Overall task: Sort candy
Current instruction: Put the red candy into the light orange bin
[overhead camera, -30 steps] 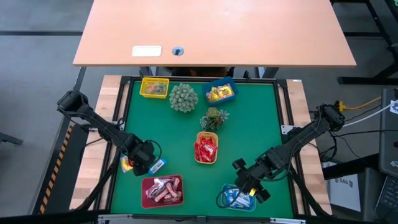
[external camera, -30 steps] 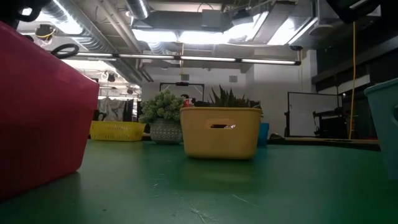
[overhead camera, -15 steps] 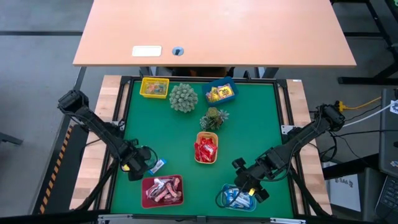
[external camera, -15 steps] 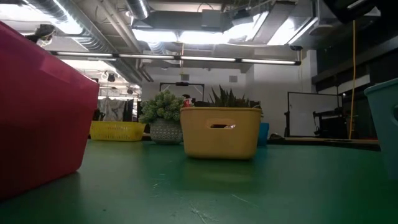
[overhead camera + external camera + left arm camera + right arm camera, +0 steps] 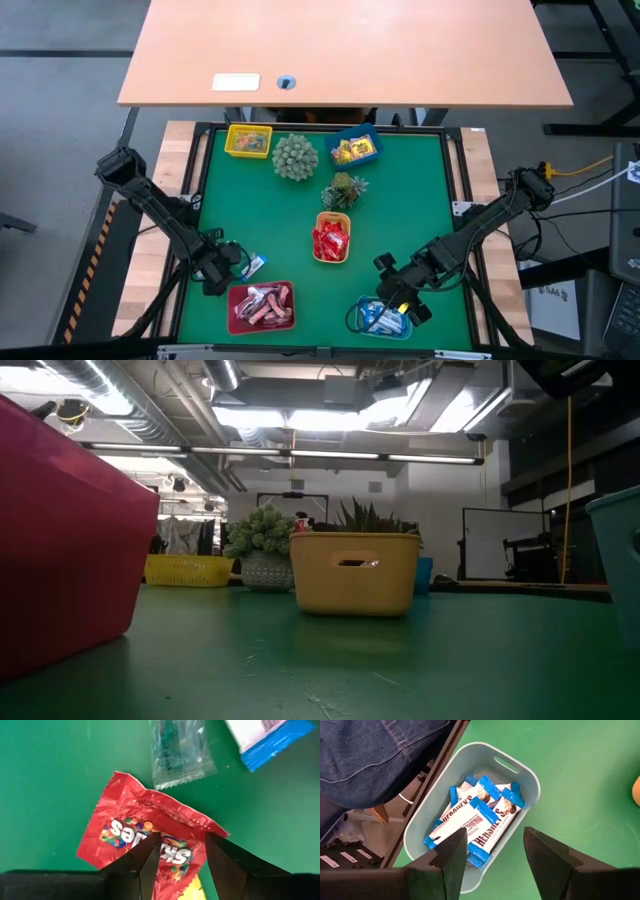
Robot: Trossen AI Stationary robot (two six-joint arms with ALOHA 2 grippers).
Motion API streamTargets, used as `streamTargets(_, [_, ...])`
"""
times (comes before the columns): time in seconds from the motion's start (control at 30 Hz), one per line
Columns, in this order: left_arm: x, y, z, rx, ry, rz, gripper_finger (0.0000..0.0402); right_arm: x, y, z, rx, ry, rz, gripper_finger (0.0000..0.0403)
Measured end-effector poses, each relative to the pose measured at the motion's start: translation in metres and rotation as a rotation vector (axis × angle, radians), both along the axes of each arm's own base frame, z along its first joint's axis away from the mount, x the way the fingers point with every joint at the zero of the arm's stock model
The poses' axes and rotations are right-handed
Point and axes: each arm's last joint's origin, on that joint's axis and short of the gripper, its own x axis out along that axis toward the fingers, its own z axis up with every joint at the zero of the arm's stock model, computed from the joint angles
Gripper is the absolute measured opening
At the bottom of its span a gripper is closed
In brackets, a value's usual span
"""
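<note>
The left gripper [image 5: 222, 272] has been drawn back toward the table's near left edge compared with a second ago, and is now seen just beside the maroon tray [image 5: 261, 306]. Its fingers are partly open, and beneath them a red candy packet [image 5: 147, 839] lies flat on the green mat [image 5: 410, 210], with a clear-wrapped sweet [image 5: 180, 752] and a blue-white one [image 5: 265, 737] just beyond. The right gripper [image 5: 398, 303] is unchanged, held open over the pale blue tray [image 5: 427, 827] of blue-white bars [image 5: 480, 822].
</note>
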Motion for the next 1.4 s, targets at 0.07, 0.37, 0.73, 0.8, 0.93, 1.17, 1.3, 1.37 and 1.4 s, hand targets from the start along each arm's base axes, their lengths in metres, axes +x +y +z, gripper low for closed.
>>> streamTargets(0.07, [0.0,0.0,-0.007,0.0,-0.002,0.0,0.0147,0.0,0.0,0.0,0.0,0.0,0.0,0.0195])
streamTargets(0.37, [-0.001,0.002,-0.011,0.035,-0.012,0.001,0.0131,0.001,0.0,0.0,-0.014,-0.014,-0.011,0.0195])
streamTargets(0.73, [0.004,-0.001,-0.007,0.042,-0.058,0.02,0.0042,0.001,-0.001,0.0,-0.039,-0.033,-0.028,0.0195])
streamTargets(0.8, [0.007,-0.003,-0.005,0.039,-0.081,0.022,0.0033,0.001,-0.001,0.0,-0.043,-0.036,-0.031,0.0195])
streamTargets(0.93, [0.011,-0.006,0.0,0.056,-0.122,0.033,0.0007,0.002,-0.002,0.0,-0.068,-0.055,-0.048,0.0195])
streamTargets(1.17, [0.013,-0.006,0.001,0.073,-0.155,0.097,0.0001,0.002,-0.002,0.0,-0.072,-0.058,-0.051,0.0195])
streamTargets(1.3, [0.013,-0.005,0.002,0.081,-0.163,0.101,0.0001,0.002,-0.002,0.0,-0.072,-0.058,-0.051,0.0195])
streamTargets(1.37, [0.014,-0.004,0.002,0.083,-0.165,0.107,0.0001,0.002,-0.002,0.0,-0.072,-0.058,-0.051,0.0195])
streamTargets(1.4, [0.014,-0.004,0.002,0.083,-0.165,0.111,0.0001,0.002,-0.002,0.0,-0.072,-0.058,-0.051,0.0195])
